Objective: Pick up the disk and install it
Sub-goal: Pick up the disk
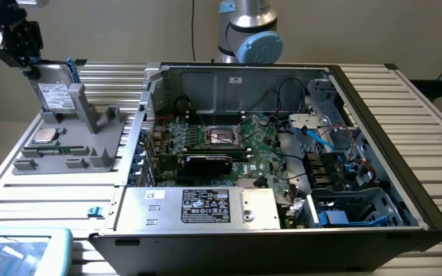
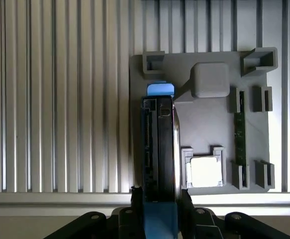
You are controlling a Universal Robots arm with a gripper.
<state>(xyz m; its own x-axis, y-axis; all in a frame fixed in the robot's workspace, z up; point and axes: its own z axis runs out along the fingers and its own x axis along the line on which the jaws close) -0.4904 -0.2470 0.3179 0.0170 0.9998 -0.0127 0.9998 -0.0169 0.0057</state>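
The disk (image 1: 56,92) stands upright at the exterior view's far left, silver-grey with a white label and a blue frame edge. My gripper (image 1: 32,70) comes down on its top end. In the wrist view the disk (image 2: 157,149) appears edge-on, and my gripper (image 2: 159,199) is half open around its blue frame, one finger (image 2: 136,196) on each side. Its lower end sits at the upright support of the grey holder (image 1: 79,144); whether it still rests in the slot I cannot tell.
The grey holder (image 2: 204,124) also carries a square processor chip (image 2: 204,172) and a memory stick (image 2: 240,134). To the exterior view's right lies the open computer case (image 1: 374,103), with a grey power supply (image 1: 198,207) and a drive cage (image 1: 355,207).
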